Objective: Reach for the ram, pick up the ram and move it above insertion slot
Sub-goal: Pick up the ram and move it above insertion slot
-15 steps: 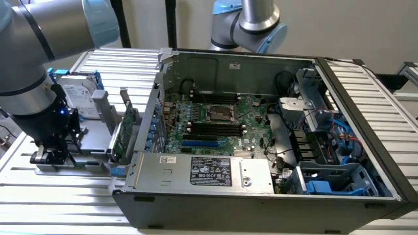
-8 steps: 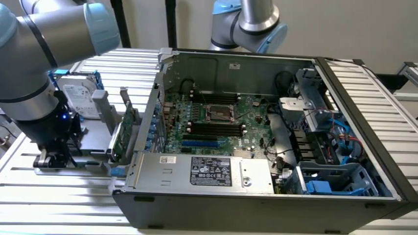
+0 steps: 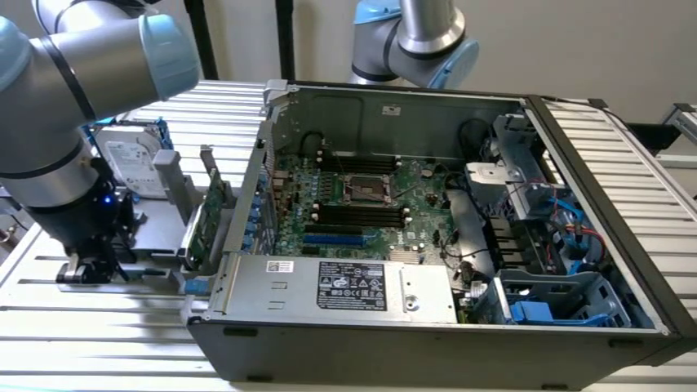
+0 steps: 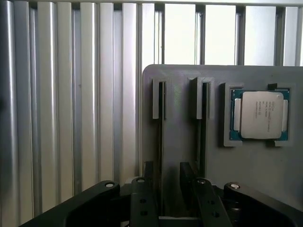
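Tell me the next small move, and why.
Probably lower the gripper slightly, jaws open: it holds nothing, and the thin edge between its fingers, likely the ram, stands in the gray holder that also carries a CPU. Depth is hard to judge.

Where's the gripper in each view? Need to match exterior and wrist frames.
Exterior view: gripper low on the exterior view's left, under the arm's black wrist, at the grey parts holder, outside the computer case.
Wrist view: gripper open, facing the grey parts holder's two slots, the CPU chip beside them.
Shared landmark: the grey parts holder on the ribbed metal table.
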Motion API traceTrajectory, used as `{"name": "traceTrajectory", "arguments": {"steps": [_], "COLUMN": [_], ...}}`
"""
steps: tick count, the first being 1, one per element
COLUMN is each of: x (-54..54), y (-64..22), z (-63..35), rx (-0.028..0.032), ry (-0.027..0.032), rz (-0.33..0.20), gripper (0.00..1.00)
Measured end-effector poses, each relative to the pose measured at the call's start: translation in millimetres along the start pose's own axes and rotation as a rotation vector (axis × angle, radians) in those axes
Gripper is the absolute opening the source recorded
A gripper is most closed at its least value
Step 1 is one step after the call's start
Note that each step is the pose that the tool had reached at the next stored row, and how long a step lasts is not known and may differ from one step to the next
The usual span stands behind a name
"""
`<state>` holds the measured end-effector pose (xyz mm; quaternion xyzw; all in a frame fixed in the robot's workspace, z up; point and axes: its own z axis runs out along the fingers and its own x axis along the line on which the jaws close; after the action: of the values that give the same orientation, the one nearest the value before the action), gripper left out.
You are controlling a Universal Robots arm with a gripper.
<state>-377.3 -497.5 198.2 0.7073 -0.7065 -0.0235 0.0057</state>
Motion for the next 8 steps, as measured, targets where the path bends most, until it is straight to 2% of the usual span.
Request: {"name": "traceTrajectory", "arguments": {"steps": [4,5,6,7,8], "x": [0.0,0.0,0.1,0.0,0.0], "y": [1.2,1.4,1.5,1.6,1.6], "z": [0.2,0.2,0.2,0.2,0.2], "rx": [0.0001,0.0,0.0,0.0,0.0], "ry": [0.0001,0.0,0.0003,0.0003,0.0003], "rz": [-0.003,-0.003,-0.004,-0.004,-0.004], "gripper": [0.36,0.28,0.28,0.21,0.21]}}
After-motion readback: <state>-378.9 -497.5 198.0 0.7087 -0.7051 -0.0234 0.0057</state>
